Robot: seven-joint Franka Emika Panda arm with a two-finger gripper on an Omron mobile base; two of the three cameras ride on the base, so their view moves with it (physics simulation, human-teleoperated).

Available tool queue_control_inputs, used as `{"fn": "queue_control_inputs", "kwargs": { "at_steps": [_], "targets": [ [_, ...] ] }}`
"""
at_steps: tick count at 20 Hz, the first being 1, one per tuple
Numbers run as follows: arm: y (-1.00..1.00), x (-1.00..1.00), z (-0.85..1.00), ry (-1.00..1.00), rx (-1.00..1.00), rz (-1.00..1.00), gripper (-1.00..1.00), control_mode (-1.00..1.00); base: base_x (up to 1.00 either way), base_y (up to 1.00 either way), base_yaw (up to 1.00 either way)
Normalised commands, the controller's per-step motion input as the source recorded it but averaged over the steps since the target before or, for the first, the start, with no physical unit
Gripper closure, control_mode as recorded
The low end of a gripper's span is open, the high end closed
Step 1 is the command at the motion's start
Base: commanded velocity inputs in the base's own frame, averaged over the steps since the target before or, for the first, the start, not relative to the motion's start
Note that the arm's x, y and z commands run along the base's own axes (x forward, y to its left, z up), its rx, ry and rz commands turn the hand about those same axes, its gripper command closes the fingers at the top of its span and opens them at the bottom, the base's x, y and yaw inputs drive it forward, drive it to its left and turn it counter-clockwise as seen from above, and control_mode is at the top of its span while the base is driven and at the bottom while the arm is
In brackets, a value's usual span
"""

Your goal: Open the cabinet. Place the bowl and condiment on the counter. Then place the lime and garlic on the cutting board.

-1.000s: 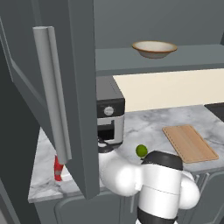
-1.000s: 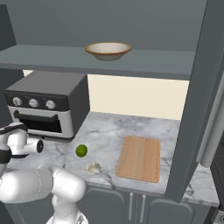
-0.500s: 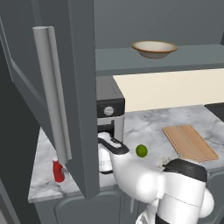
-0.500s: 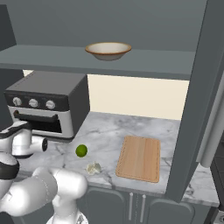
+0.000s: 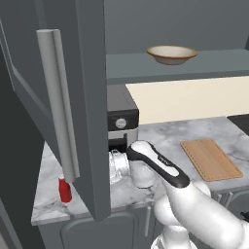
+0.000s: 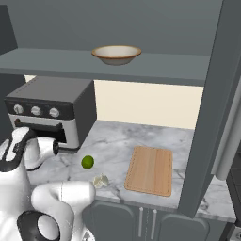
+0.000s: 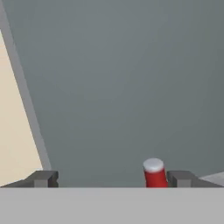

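No readable text, label, brand, number or sign appears anywhere. The small red bottle with the pale cap (image 5: 64,189) carries no legible label, and the dark grey and silver toaster oven (image 6: 51,108) shows three plain round knobs with no markings that can be made out.

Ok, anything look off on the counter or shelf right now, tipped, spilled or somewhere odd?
Nothing spilled or tipped. The condiment stands upright on the counter, near its left edge behind the open cabinet door. The bowl sits level on the shelf. The lime and garlic lie on the counter, off the cutting board.
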Motion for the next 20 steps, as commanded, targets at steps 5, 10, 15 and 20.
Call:
{"fn": "queue_control_inputs", "kwargs": {
  "at_steps": [5,10,15,20],
  "targets": [
    [-0.53,-0.33,1.0,-0.04,-0.41,0.0,-1.0,-1.0,0.0,0.0,0.0],
    [-0.42,-0.42,1.0,-0.21,-0.6,0.06,-1.0,-1.0,0.0,0.0,0.0],
    [-0.61,-0.28,0.97,-0.12,-0.53,0.1,-1.0,-1.0,0.0,0.0,0.0],
    [-0.67,-0.06,0.87,-0.04,-0.33,0.03,-1.0,-1.0,0.0,0.0,0.0]
  ]
}}
